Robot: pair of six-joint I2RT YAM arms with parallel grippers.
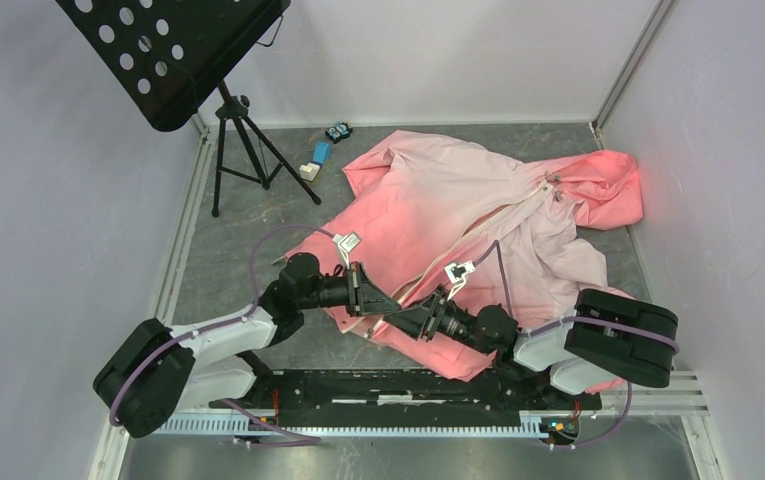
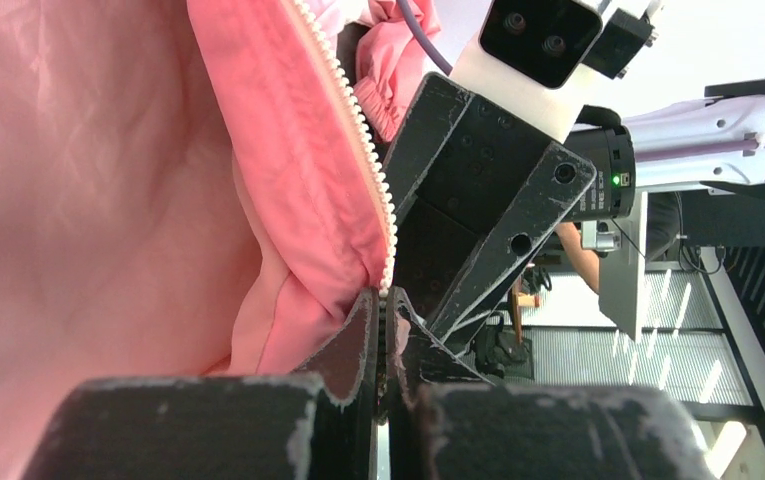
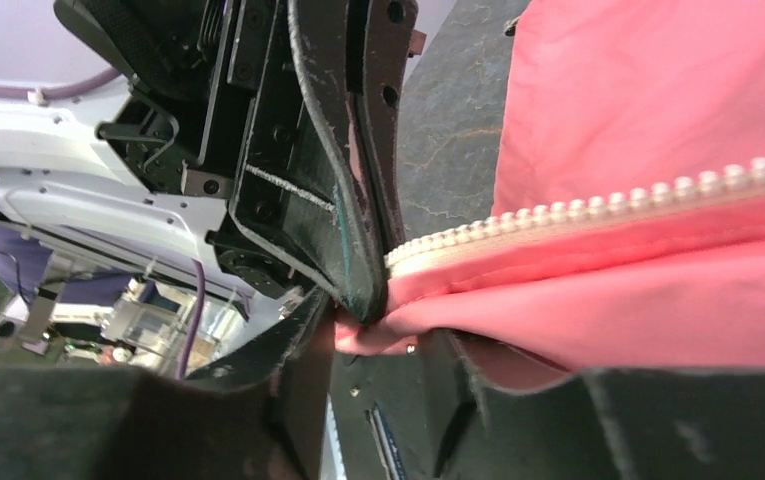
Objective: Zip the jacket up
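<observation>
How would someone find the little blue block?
Find the big pink fabric jacket. Left of its far edge, by the black tripod, sit three small things. The blue block is the middle one, between a cream cube and a dark gadget.

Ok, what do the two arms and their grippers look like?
The left arm and right arm match: white link shells, bulky black joint housings, purple cables looped alongside. The left gripper and right gripper are black, their flat fingers scuffed pale along the edges. A white camera block tops each wrist.
</observation>
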